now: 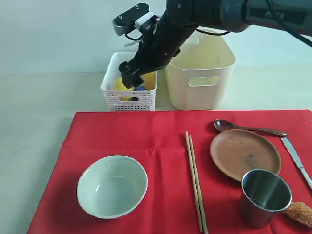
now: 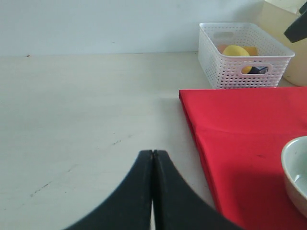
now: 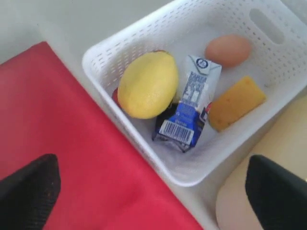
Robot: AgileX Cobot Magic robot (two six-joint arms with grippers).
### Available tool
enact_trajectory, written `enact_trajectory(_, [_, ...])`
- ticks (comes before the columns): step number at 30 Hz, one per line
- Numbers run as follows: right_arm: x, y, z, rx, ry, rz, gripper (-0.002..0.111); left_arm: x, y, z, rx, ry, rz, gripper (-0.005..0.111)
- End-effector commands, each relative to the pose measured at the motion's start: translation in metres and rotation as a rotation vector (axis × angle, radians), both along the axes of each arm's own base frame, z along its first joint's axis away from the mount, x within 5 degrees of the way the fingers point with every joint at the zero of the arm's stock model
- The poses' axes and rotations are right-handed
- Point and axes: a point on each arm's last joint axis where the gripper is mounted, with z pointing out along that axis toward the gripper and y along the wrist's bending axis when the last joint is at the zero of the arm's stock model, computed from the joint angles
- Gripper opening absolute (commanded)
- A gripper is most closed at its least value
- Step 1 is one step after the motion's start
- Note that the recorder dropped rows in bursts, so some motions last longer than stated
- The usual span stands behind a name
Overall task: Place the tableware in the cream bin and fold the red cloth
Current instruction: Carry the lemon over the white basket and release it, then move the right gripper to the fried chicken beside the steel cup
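Two chopsticks (image 1: 196, 181) — exterior view only

red cloth (image 1: 161, 141) spread flat, pale green bowl (image 1: 112, 186) upright front left, chopsticks (image 1: 195, 180) paired at centre, brown plate (image 1: 245, 154) right, dark spoon (image 1: 248, 128) behind it, steel cup (image 1: 264, 197) upright in front, knife (image 1: 296, 156) far right, cream bin (image 1: 202, 78) behind cloth

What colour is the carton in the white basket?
Blue and white carton, clearest in right wrist view.
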Motion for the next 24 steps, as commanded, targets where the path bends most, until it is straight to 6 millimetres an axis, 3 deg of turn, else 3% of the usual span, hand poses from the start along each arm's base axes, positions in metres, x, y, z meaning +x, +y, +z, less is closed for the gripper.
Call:
enact_trajectory(1, [-0.013, -0.013, 0.022, -0.1, 0.047, 0.029, 0.105, 0.0, 0.0, 0.0, -0.012, -0.005, 0.005, 0.0])
enact_trajectory(10, [-0.028, -0.04, 0.053, -0.242, 0.076, -0.117, 0.103, 0.0, 0.0, 0.0, -0.012, -0.005, 0.005, 0.0])
enact_trajectory(15, [-0.035, -0.056, 0.065, -0.338, 0.083, -0.221, 0.086, 0.0, 0.0, 0.0, -0.012, -0.005, 0.005, 0.0])
enact_trajectory(19, [-0.033, -0.066, 0.066, -0.433, 0.055, -0.244, 0.075, 0.0, 0.0, 0.0, -0.012, -0.005, 0.005, 0.0])
enact_trajectory(24, [-0.034, -0.079, 0.057, -0.469, 0.075, -0.291, 0.068, 0.0, 0.0, 0.0, -0.012, -0.005, 0.005, 0.0])
